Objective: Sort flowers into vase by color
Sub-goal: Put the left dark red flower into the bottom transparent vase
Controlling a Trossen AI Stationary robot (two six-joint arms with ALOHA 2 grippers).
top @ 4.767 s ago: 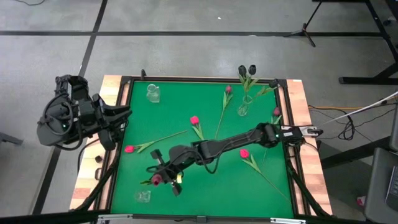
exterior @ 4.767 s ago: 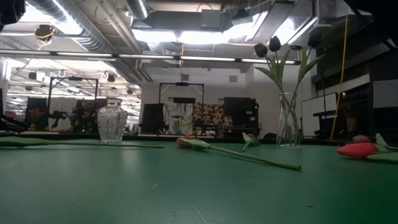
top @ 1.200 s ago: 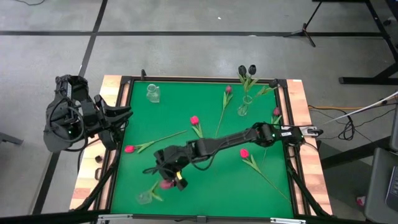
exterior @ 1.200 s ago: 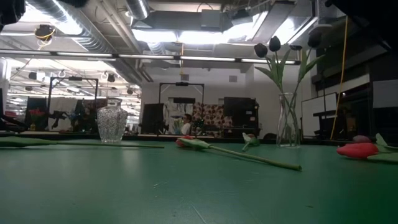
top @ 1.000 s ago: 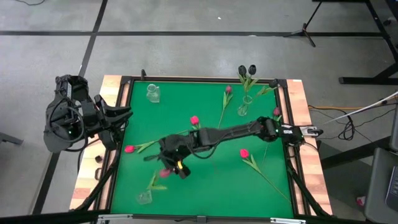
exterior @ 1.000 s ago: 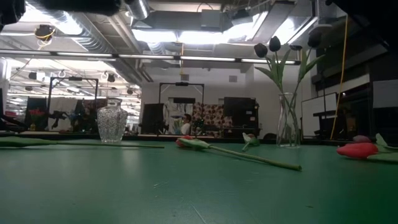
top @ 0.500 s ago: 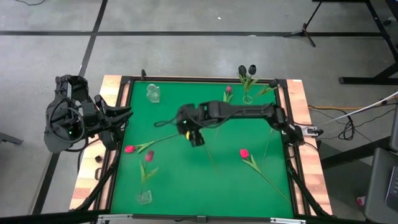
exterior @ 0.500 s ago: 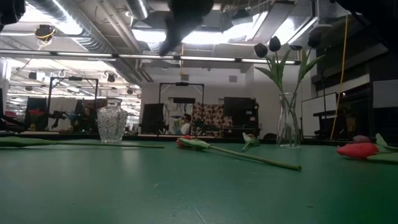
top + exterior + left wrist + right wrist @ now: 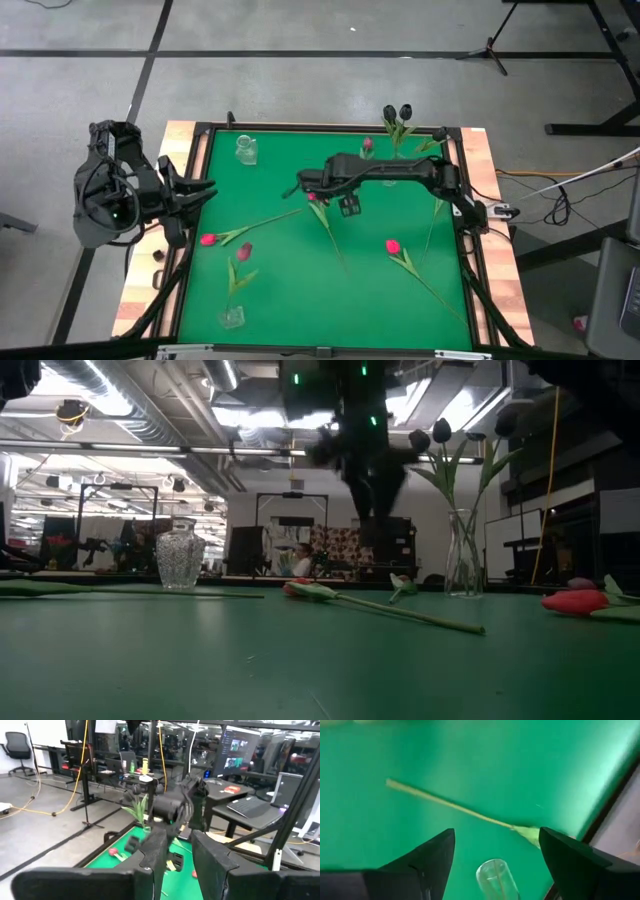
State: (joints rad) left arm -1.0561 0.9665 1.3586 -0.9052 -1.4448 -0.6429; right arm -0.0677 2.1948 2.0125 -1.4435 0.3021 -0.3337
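Observation:
My right gripper [image 9: 347, 205] [image 9: 497, 832] hangs open over the mat's far middle, pointing down, nothing between its fingers, just beside a pink tulip [image 9: 313, 197] that lies flat. In the tall glass vase [image 9: 463, 555] at the far right stand black tulips [image 9: 397, 113]. A dusky maroon tulip [image 9: 243, 252] leans out of the small vase [image 9: 232, 317] at the near left. More pink tulips [image 9: 207, 239] [image 9: 392, 245] and a maroon one [image 9: 367, 143] lie on the mat. My left gripper [image 9: 205, 188] [image 9: 182, 845] waits at the left edge, fingers slightly apart.
An empty cut-glass vase [image 9: 246, 149] [image 9: 181, 558] stands at the far left. The right wrist view shows a bare stem [image 9: 450, 805] and a clear vase mouth [image 9: 492, 875] below the fingers. A black frame [image 9: 480, 160] borders the green mat [image 9: 290, 290].
My right gripper has swept from the near-left vase toward the table's far right, opening and tipping from nearly level to pointing down. The dusky maroon tulip left in that vase has swung its head toward the far left and now leans still.

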